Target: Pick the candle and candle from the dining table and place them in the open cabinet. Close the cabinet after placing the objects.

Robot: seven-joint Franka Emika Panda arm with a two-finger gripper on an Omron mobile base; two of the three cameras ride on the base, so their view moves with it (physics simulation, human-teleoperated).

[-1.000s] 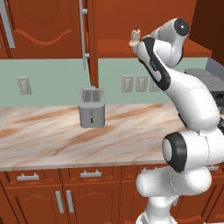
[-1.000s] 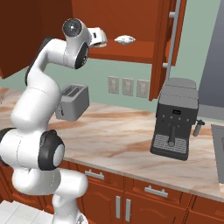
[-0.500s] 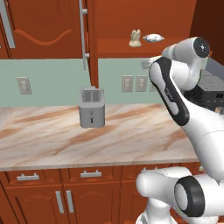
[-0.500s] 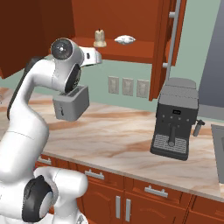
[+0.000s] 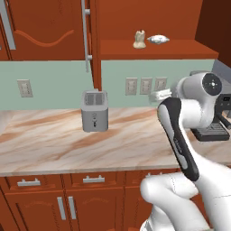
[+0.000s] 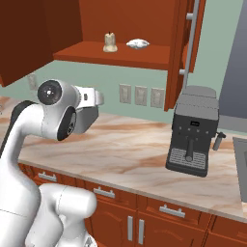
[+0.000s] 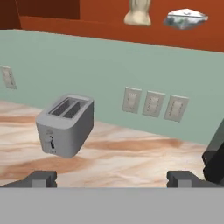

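Lowered from the cabinet (image 5: 149, 47), gripper (image 7: 111, 177) gapes empty; no writing legible.

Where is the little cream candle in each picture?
Left base view: cream candle on the open cabinet's shelf, top middle.
Right base view: shelf, upper left of middle.
Hand view: top edge, cut off.
Shared landmark: the grey-white oblong object beside it.

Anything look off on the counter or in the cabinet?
Nothing stands out. The cream candle stands upright on the open cabinet's shelf beside a grey-white oblong thing. The toaster and coffee machine sit square on the counter, with no spills.
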